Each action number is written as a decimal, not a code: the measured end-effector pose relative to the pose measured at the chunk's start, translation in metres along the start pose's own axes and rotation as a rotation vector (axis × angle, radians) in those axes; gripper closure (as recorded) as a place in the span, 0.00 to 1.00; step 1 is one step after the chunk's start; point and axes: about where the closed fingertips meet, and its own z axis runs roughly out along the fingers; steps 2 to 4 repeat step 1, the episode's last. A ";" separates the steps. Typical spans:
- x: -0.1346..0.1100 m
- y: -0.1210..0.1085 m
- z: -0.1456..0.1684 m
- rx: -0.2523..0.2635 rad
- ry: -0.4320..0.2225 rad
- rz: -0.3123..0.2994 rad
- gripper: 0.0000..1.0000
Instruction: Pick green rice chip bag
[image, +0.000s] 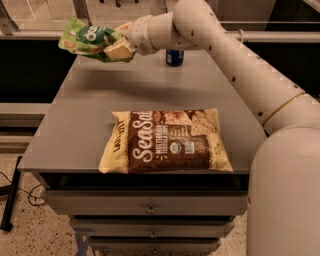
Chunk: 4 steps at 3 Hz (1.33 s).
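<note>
The green rice chip bag is bright green with white lettering and hangs in the air above the far left corner of the grey table. My gripper is shut on the bag's right end and holds it clear of the table top. The white arm reaches in from the right across the back of the table. The fingers are partly hidden by the bag.
A large brown-and-yellow "Sea Salt" chip bag lies flat near the table's front edge. A dark blue soda can stands at the back, just behind the arm. Drawers sit under the table top.
</note>
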 end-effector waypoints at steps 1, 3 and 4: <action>-0.043 0.003 0.006 0.000 -0.098 -0.009 1.00; -0.043 0.003 0.006 0.000 -0.098 -0.009 1.00; -0.043 0.003 0.006 0.000 -0.098 -0.009 1.00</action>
